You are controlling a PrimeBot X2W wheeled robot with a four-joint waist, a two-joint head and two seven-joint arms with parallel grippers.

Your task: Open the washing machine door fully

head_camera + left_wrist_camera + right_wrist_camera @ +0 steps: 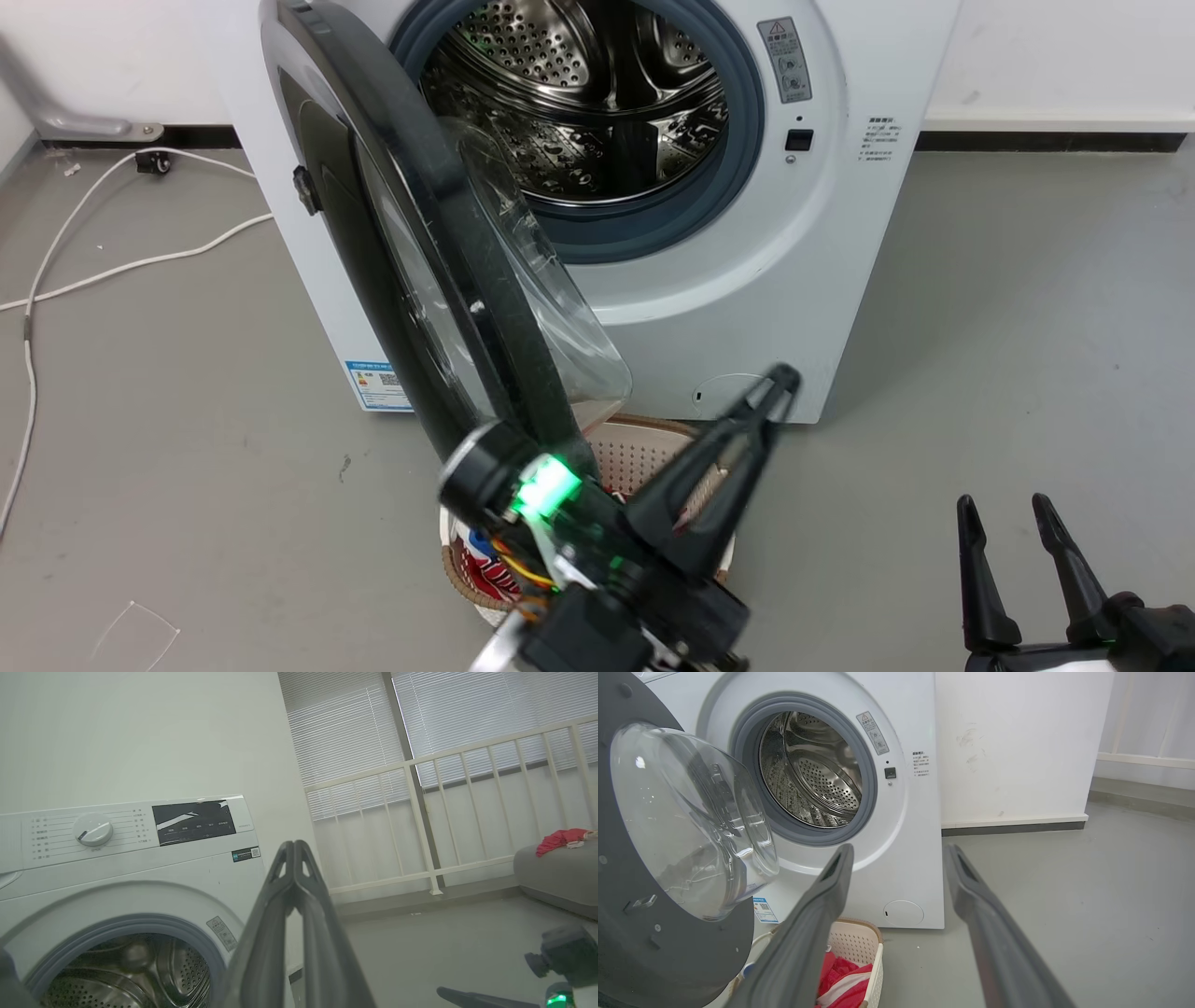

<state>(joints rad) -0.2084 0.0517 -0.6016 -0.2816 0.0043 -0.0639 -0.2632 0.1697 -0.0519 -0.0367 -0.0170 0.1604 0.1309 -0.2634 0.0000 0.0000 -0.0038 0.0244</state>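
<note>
Floor (pixel 1027 327) runs grey under everything. On it stands the white machine (pixel 822 280), its mouth uncovered, with the steel drum (pixel 579 93) and grey gasket (pixel 747 140) in plain sight. Its door (pixel 509 345) hangs from the robot's left side of the opening and stands well out from the front, nearly edge-on in the head view. The clear bowl (pixel 551 308) bulges toward the right.

Below the door's lower edge sits a white basket (pixel 639 453) with red cloth (pixel 485 569) in it. Over the basket the left pincer (pixel 782 383) points upward past the machine's right edge, fingers pressed together on nothing. Whether its wrist touches the door I cannot tell. The right pincer (pixel 1004 504) is at the lower right, fingers spread and empty.

A white cable (pixel 56 252) trails at the left. A blue sticker (pixel 378 385) and a round flap (pixel 728 387) sit low on the machine.
</note>
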